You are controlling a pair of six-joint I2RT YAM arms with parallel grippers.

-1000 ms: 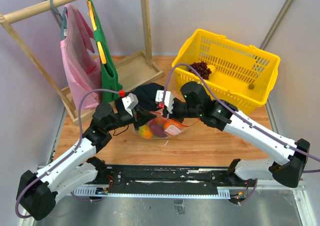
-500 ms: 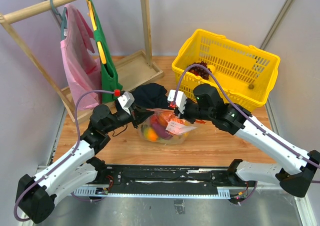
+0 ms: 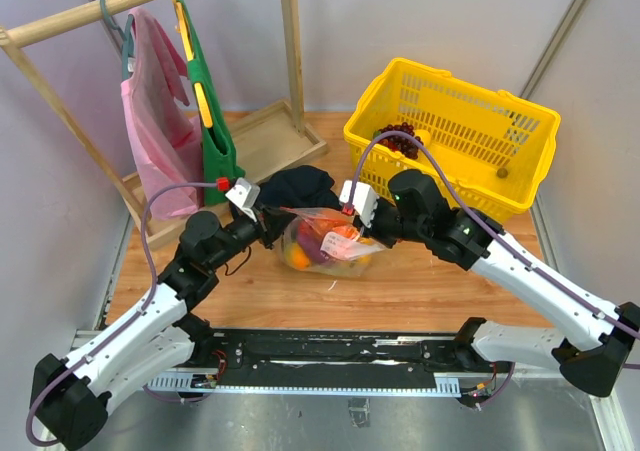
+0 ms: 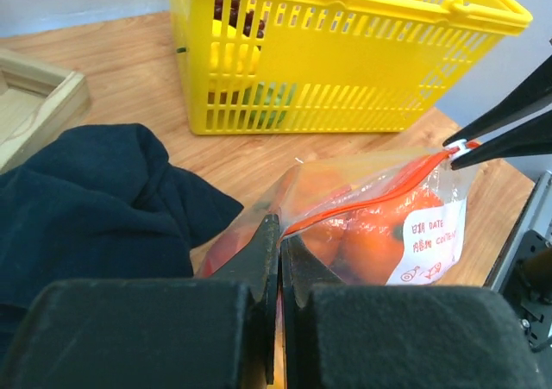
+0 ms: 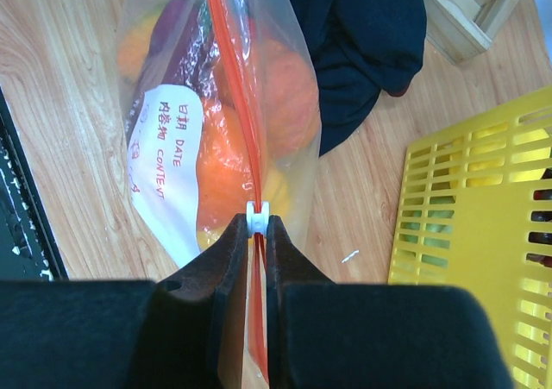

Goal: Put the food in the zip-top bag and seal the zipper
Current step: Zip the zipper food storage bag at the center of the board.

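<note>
The left gripper (image 4: 278, 234) is pressed shut on one end of the zipper (image 4: 345, 206), at the lower centre of the left wrist view. The right gripper (image 5: 257, 225) is pinched on the zipper's other end, at its white slider (image 5: 257, 217). The zip-top bag (image 3: 320, 241), with the food (image 5: 285, 104) inside, is stretched between them at the centre of the top view, near the dark cloth (image 3: 300, 186).

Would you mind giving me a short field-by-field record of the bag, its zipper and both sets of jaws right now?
bag: zip-top bag, stretched between the two arms
contents: food, orange and purple pieces showing
zipper: orange-red strip, taut
left jaws: shut on the zipper's end
right jaws: shut on the white slider
nearby: dark cloth behind the bag, yellow basket beyond
</note>
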